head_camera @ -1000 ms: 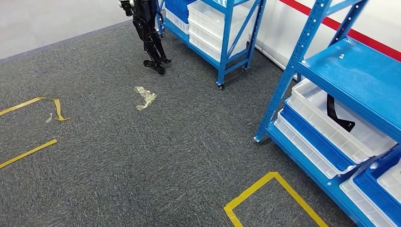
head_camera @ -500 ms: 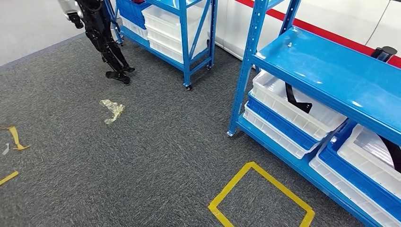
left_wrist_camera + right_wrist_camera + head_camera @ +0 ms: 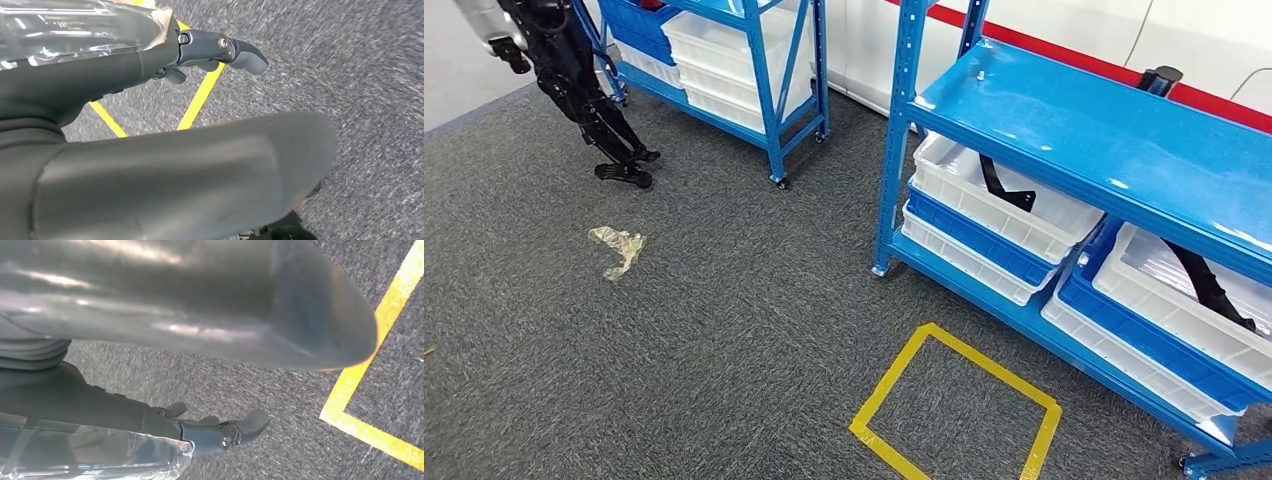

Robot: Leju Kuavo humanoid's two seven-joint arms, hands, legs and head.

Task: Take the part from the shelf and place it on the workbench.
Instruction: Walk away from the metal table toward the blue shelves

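At two o'clock in my head view stands the blue shelf [image 3: 1064,130], and the black part [image 3: 1002,184] I want lies in the upper white bin [image 3: 944,165] under the top deck, leaning against the bin's far wall. A second black part [image 3: 1209,285] lies in the bin at three o'clock. Both arms hang beside me. My left hand [image 3: 220,50] points at the carpet with fingers loosely extended and nothing in them, and my right hand [image 3: 220,432] hangs the same way, slack and empty.

I judge the step in hand is the approach: I am not yet within reach. To do it well I should finish turning until the shelf sits square at twelve o'clock, step into the yellow square [image 3: 954,405] taped on the carpet, and only then raise an arm, low enough to pass under the deck.

Compared with half a second ago, the whole picture has slid toward nine o'clock: that is my camera turning, not the things moving. The shelf sits nearer centre, and the other robot [image 3: 574,90] sits further toward ten o'clock.
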